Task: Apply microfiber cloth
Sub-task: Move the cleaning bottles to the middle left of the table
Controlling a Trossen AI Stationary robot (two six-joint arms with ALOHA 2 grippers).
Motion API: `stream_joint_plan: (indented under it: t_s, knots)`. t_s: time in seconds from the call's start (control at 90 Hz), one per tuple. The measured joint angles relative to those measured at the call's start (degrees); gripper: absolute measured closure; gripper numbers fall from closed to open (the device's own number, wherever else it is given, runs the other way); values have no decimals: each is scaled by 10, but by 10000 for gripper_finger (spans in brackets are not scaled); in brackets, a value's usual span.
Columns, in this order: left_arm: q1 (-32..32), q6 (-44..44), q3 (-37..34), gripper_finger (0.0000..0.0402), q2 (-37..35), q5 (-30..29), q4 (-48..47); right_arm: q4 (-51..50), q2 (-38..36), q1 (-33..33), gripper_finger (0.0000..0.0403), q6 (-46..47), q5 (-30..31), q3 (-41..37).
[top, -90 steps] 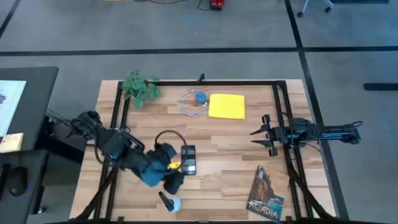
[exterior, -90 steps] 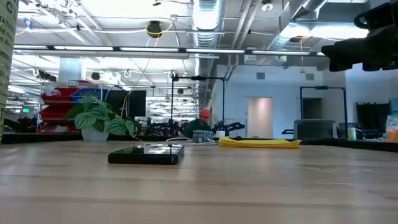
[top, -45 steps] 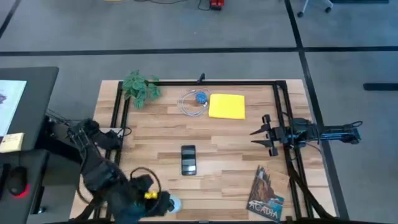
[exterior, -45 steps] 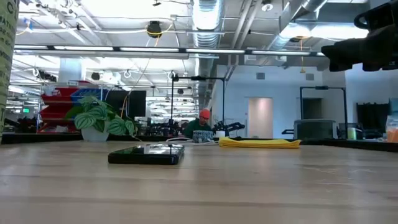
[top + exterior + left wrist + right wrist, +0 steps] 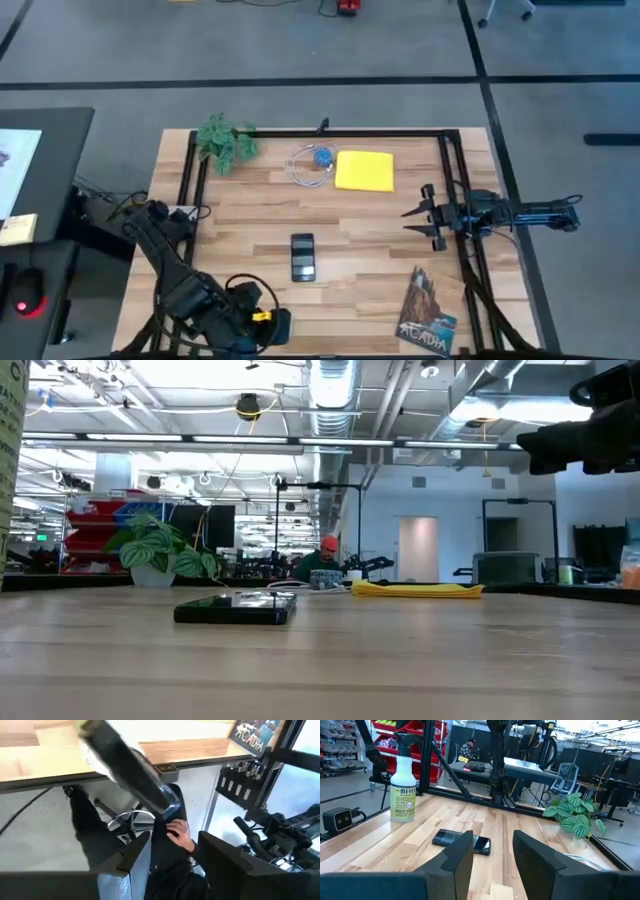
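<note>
Left arm [image 5: 190,290] folded low over the table's [image 5: 350,215] near-left edge

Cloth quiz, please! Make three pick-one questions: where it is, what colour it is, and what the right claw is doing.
1. Where is the cloth? A on the floor; B beside the cable; C in a claw.
2. Its colour? A blue; B black; C yellow.
3. The right claw is: A open and empty; B shut on the cloth; C shut on a cup.
Answers: 1 B, it lies flat right by the cable; 2 C, it is bright yellow; 3 A, its fingers stand apart, away from the cloth.
</note>
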Motion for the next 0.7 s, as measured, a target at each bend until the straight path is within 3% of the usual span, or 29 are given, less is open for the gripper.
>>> stream_joint_plan:
  t_s: [0.156, 0.489, 0.7]
  knots:
    - [11, 1, 0, 245, -3, 1, -49, 0, 0, 0, 275, 0, 0, 0]
    - [36, 5, 0, 156, -4, 0, -64, 0, 0, 0, 275, 0, 0, 0]
    - [51, 5, 0, 146, 0, 1, -68, 0, 0, 0, 275, 0, 0, 0]
